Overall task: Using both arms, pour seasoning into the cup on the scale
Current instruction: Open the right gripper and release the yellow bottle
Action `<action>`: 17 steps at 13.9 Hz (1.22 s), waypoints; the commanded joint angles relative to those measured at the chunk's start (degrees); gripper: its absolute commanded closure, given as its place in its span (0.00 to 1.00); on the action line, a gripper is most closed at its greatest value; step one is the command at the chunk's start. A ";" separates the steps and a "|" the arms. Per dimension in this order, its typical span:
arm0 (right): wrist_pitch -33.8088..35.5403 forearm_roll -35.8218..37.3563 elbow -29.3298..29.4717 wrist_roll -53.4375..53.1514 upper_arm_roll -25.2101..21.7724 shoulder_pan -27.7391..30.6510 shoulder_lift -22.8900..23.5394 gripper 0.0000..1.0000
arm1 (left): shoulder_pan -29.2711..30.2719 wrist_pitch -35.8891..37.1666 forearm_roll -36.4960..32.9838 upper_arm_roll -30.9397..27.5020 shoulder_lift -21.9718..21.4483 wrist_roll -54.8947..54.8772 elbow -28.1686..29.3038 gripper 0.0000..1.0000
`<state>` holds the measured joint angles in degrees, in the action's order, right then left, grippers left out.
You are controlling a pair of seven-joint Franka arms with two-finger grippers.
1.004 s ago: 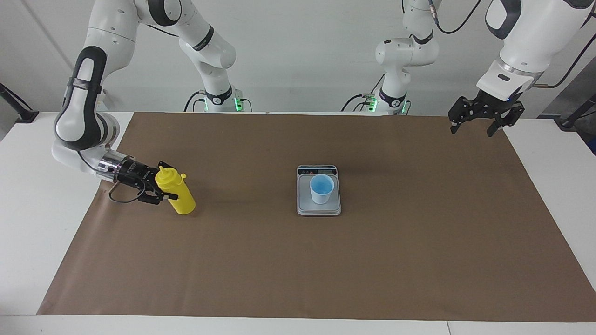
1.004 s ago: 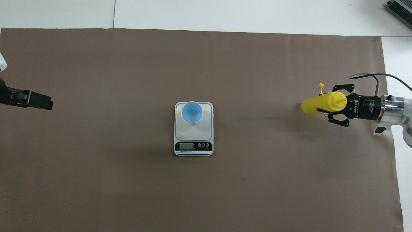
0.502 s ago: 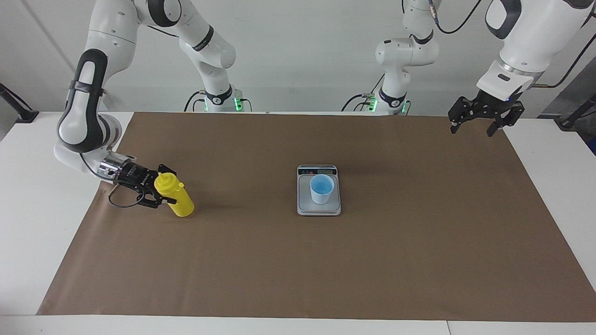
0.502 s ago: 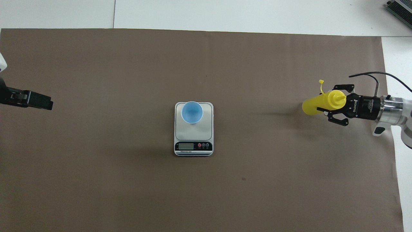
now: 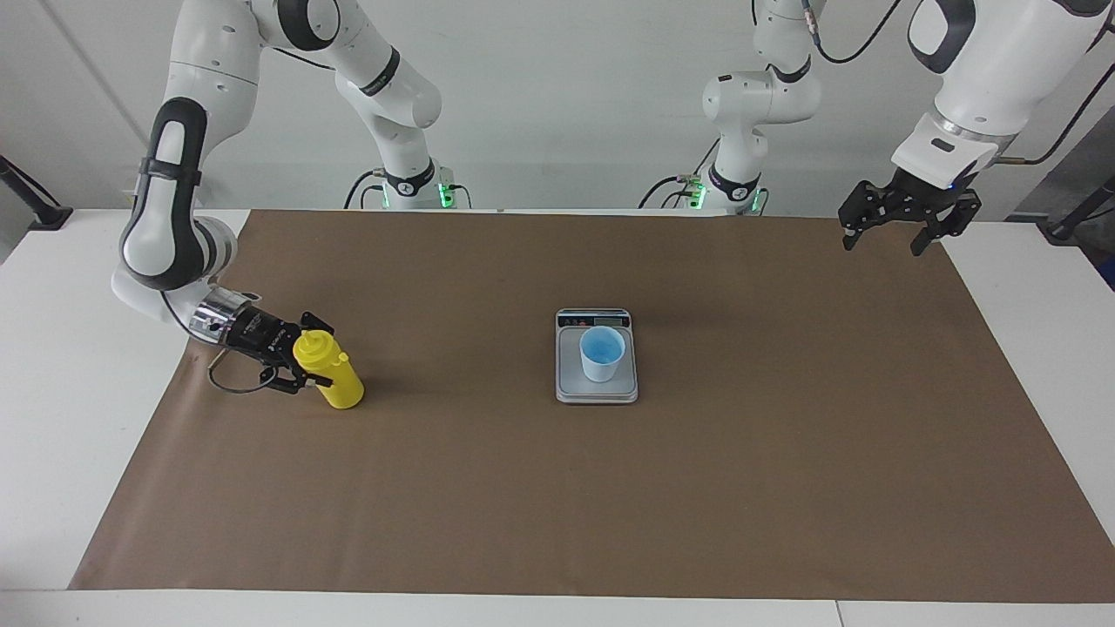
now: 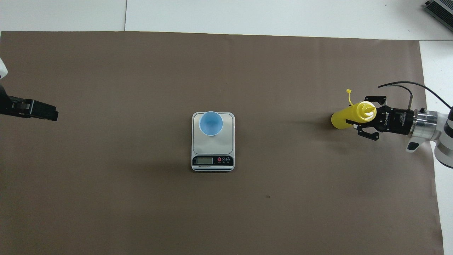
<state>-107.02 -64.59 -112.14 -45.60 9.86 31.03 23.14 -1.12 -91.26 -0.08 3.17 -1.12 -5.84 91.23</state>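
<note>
Since a second ago the right end effector has tipped the bottle nearer upright, clamped just below its nozzle. It sits at the right arm's end of the tabletop, well apart from the cup on the scale, likely about to be let go. Over the other end the left end effector waits, fingers spread wide. Overhead, it is cut off at the edge.
</note>
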 commanded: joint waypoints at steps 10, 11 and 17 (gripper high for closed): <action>-2.05 2.97 0.26 -3.27 0.07 -0.54 -2.40 0.00 | 0.51 0.20 -1.06 0.26 -1.42 -0.84 1.50 0.00; -2.14 4.11 0.26 -3.36 -0.28 -0.53 -2.48 0.00 | 0.51 0.20 -1.06 0.34 -1.42 -0.84 1.50 0.00; -2.58 15.26 1.48 -9.59 -1.16 -0.45 -7.75 0.00 | 0.51 0.20 -1.06 0.34 -1.51 -0.84 1.50 0.00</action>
<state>-108.77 -53.19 -110.72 -51.87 8.31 30.37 18.63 -1.12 -91.26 -0.08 3.17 -1.12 -5.85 91.23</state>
